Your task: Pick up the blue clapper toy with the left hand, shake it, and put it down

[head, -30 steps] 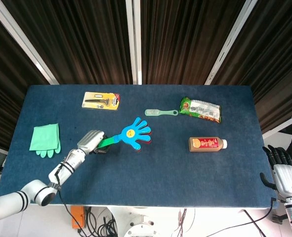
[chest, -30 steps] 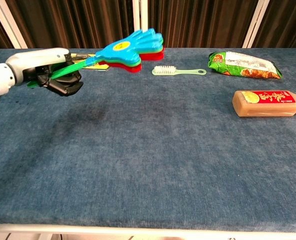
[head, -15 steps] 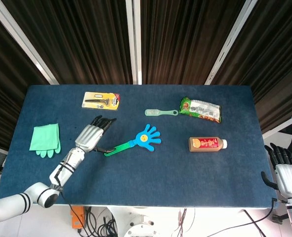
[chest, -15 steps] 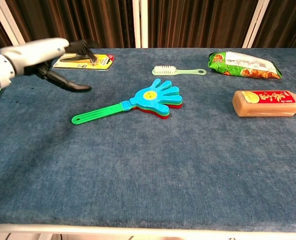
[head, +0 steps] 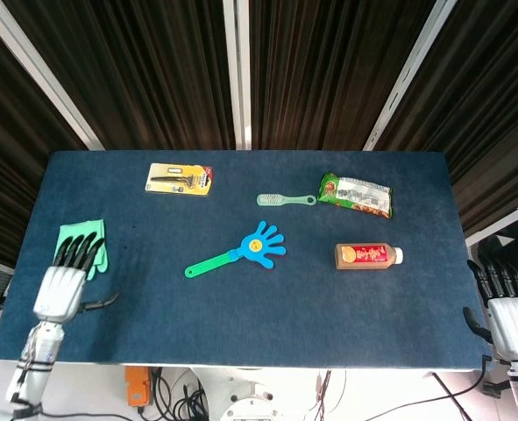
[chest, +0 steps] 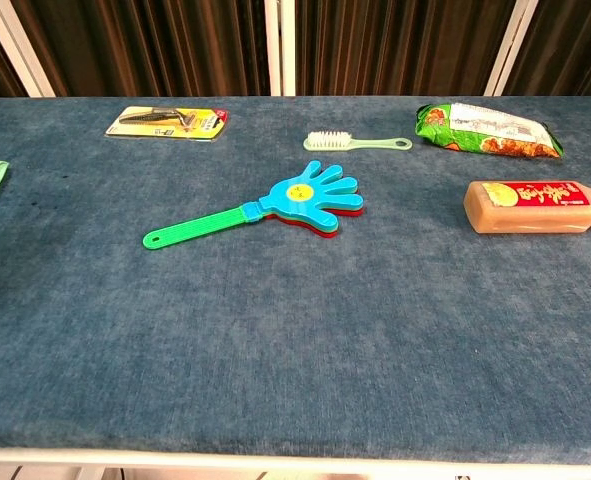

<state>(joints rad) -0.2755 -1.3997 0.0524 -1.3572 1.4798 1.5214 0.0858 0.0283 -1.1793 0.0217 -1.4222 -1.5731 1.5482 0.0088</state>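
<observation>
Both hands are off the toy. The blue clapper toy (head: 251, 248) (chest: 295, 201) lies flat near the middle of the table (head: 241, 324), its green handle pointing left and nearer. The left hand (head: 63, 285) hovers at the near left edge, fingers spread and empty, just beside the green gloves (head: 81, 242). The right hand (head: 507, 311) sits beyond the table's right side, fingers apart, holding nothing.

the blue clapper toy (head: 239, 253) (chest: 265, 207) lies flat near the middle of the table (head: 241, 324), free of any hand. it's a blue hand shape over green and red layers, green handle pointing toward the left front.
</observation>
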